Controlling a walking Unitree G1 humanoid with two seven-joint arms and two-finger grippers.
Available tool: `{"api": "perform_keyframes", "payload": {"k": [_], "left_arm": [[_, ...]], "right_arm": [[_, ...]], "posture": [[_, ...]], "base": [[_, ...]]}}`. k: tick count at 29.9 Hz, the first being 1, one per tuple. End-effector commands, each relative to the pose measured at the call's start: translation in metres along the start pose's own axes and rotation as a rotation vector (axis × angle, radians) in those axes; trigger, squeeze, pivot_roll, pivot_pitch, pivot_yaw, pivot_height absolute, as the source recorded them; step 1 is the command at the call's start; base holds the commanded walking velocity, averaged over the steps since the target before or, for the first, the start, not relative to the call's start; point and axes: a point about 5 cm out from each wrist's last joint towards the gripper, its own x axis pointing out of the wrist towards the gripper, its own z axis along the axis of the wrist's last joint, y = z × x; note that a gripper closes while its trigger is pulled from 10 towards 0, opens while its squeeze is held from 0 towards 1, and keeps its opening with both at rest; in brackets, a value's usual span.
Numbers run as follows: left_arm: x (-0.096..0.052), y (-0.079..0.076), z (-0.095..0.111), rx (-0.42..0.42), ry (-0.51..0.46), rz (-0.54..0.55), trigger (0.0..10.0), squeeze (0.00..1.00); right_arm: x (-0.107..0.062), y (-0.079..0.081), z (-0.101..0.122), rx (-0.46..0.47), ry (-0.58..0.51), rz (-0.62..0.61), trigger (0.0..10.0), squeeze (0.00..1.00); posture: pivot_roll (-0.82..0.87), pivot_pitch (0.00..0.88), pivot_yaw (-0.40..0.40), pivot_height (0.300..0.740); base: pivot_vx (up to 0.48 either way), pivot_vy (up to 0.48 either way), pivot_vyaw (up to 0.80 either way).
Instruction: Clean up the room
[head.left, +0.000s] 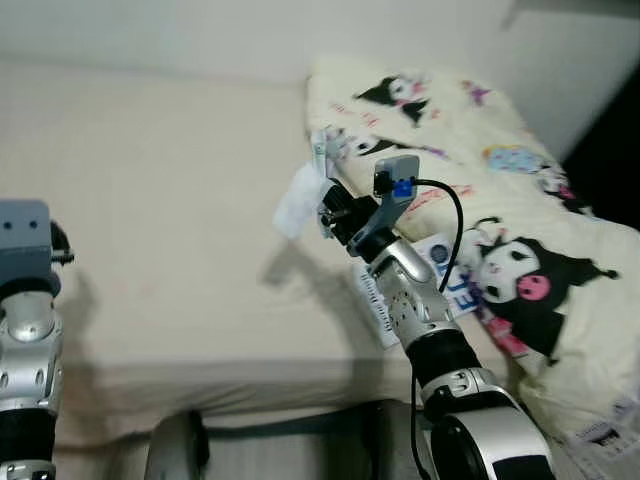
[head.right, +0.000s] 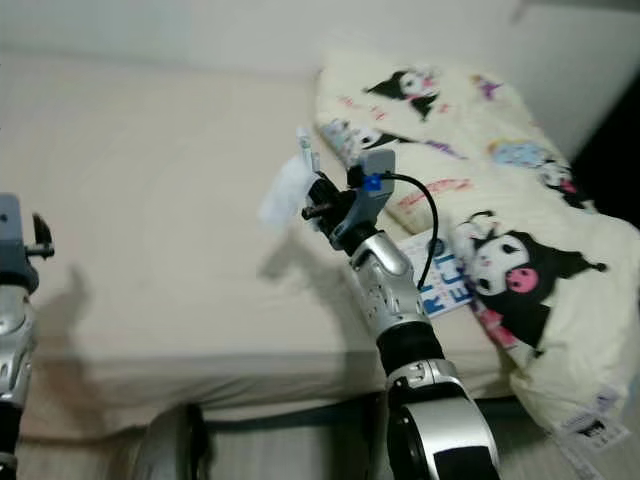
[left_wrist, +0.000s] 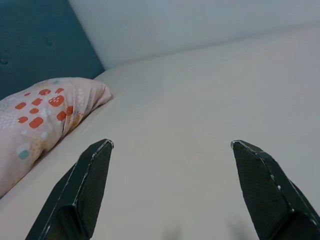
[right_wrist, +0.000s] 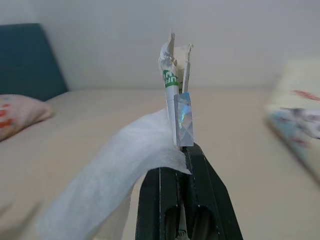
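- One right gripper (right_wrist: 181, 150) was raised above the cream-sheeted bed (head.left: 150, 230), its two black fingers clenched on a small bundle of litter.
- The bundle counted two pieces: one white crumpled tissue (right_wrist: 107, 175) hanging from the fingertips, and one thin torn wrapper with green print and a silvery foil patch (right_wrist: 175, 95) standing upright beyond them.
- In the head views, the held tissue hung over the mattress, just beside the edge of one cream quilt printed with black-and-pink cartoon characters (head.left: 500, 200).
- One blue-and-white printed paper (head.right: 440, 280) lay on the bed, partly under the quilt and behind the right arm.
- One left gripper (left_wrist: 170, 150) hovered low over the bare sheet, its two fingers spread wide apart and holding nothing.
- One pink pillow with red and orange spots (left_wrist: 35, 125) lay at the bed's head, against one teal headboard (left_wrist: 40, 45).
- One white wall (head.left: 200, 30) ran behind the bed.
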Motion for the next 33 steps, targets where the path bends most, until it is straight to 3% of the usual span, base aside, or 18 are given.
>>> {"api": "perform_keyframes", "payload": {"k": [1,6,8,12,16,17,18,20,25,28,31,33], "left_arm": [[0.000,0.000,-0.008,0.033,0.057,0.020,10.0,0.00],[0.004,-0.002,0.000,0.013,0.024,-0.001,10.0,0.00],[0.001,-0.009,0.003,-0.013,0.004,-0.044,10.0,0.00],[-0.017,-0.048,0.010,-0.208,0.006,-0.235,10.0,0.00],[-0.022,-0.056,0.010,-0.234,0.021,-0.263,10.0,0.00],[-0.026,-0.063,0.011,-0.276,0.041,-0.285,10.0,0.00],[-0.038,-0.079,0.011,-0.358,0.095,-0.335,10.0,0.00],[-0.042,-0.085,0.011,-0.387,0.110,-0.353,10.0,0.00],[-0.063,-0.109,0.010,-0.410,0.115,-0.487,10.0,0.00],[-0.069,-0.113,0.008,-0.413,0.118,-0.514,10.0,0.00],[-0.077,-0.121,0.002,-0.436,0.163,-0.552,10.0,0.00],[-0.080,-0.127,-0.006,-0.408,0.241,-0.561,10.0,0.00]], "right_arm": [[-0.006,0.001,-0.010,0.020,0.045,-0.001,0.0,0.00],[-0.012,0.002,-0.014,0.017,0.075,0.008,0.0,0.00],[-0.012,0.002,-0.015,0.012,0.079,0.009,0.0,0.00],[-0.011,0.003,-0.014,0.000,0.089,0.028,0.0,0.00],[-0.011,0.004,-0.015,-0.002,0.094,0.030,0.0,0.00],[-0.012,0.004,-0.016,-0.011,0.107,0.030,0.0,0.00],[-0.014,0.003,-0.018,-0.014,0.121,0.024,0.0,0.00],[-0.015,0.003,-0.018,-0.014,0.124,0.022,0.0,0.00],[-0.018,0.002,-0.020,-0.014,0.134,0.016,0.0,0.00],[-0.019,0.002,-0.022,-0.011,0.139,0.014,0.0,0.00],[-0.022,0.002,-0.026,-0.007,0.153,0.008,0.0,0.00],[-0.025,0.000,-0.029,-0.008,0.168,0.000,0.0,0.00]], "posture": [[0.02,0.003,-0.084,0.513],[0.02,0.000,-0.082,0.533],[0.02,0.000,-0.081,0.538],[0.01,0.000,-0.079,0.557],[0.01,0.000,-0.078,0.562],[0.01,0.000,-0.078,0.567],[0.01,0.000,-0.083,0.577],[0.01,0.000,-0.083,0.582],[0.00,0.000,-0.080,0.601],[0.00,0.000,-0.080,0.606],[-0.01,0.000,-0.081,0.621],[-0.01,0.000,-0.081,0.631]], "base": [[-0.480,0.000,0.00],[-0.417,0.000,0.00],[0.000,0.000,0.00],[0.000,0.000,0.00],[0.000,0.000,0.00],[0.000,0.000,0.00],[0.000,0.000,0.00],[0.000,0.000,0.00],[0.000,0.000,0.00],[0.000,0.000,0.00],[0.000,0.000,0.00],[-0.255,0.000,0.00]]}}
